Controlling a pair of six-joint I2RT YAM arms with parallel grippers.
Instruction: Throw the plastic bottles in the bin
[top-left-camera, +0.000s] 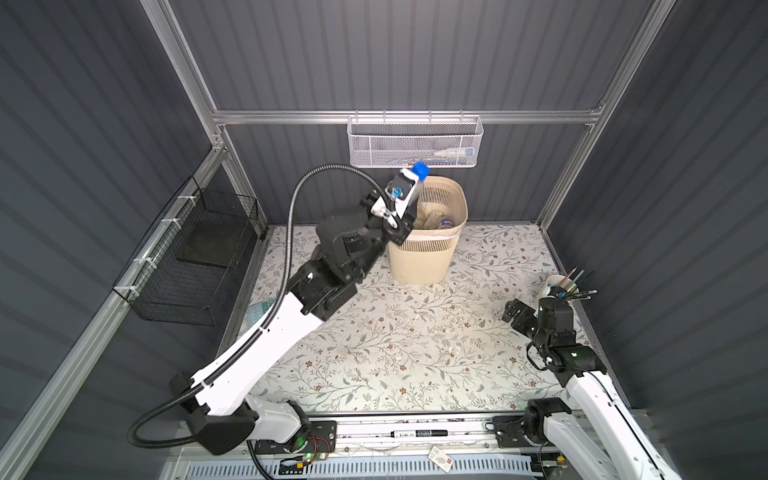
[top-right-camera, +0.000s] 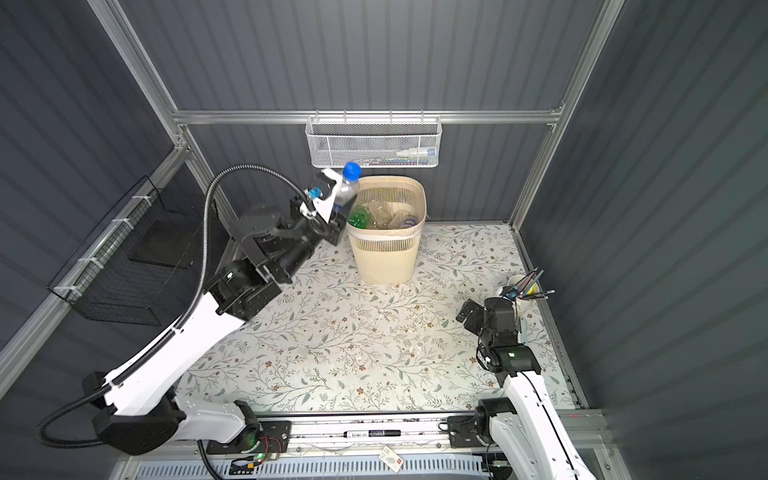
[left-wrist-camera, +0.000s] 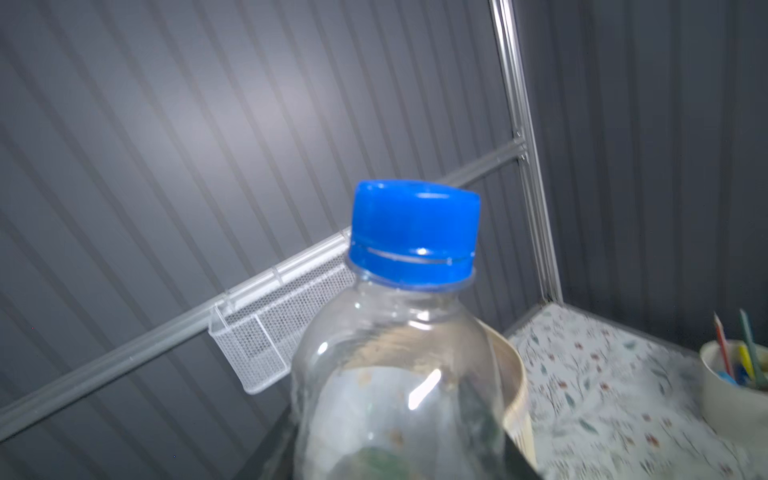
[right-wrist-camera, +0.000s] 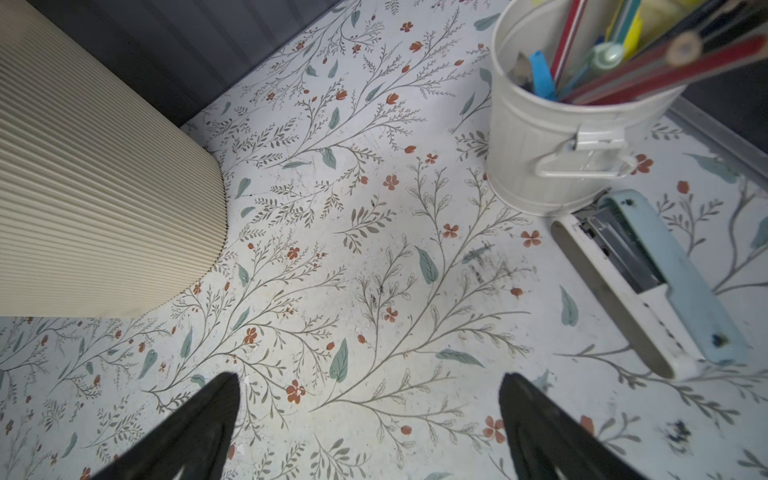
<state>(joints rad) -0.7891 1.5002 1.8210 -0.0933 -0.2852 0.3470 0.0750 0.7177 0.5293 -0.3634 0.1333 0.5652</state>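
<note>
The left pincer (top-right-camera: 337, 205) is clenched on a clear bottle (top-right-camera: 347, 186). The bottle's lower body is hidden behind the pincer in both top views and cut off in the left wrist view; only its blue cap (left-wrist-camera: 414, 232) and smooth shoulder show plainly. The raised arm holds it tilted at the rim of the slatted beige bin (top-right-camera: 386, 257), where other bottles (top-right-camera: 376, 216) lie jumbled. The right pincer (right-wrist-camera: 370, 384) hangs released above the floral tabletop (right-wrist-camera: 374, 249).

The bottle (left-wrist-camera: 395, 395) runs off the left wrist view's edge, and the mesh basket holds a white, blue-capped tube or bottle on its side.
</note>
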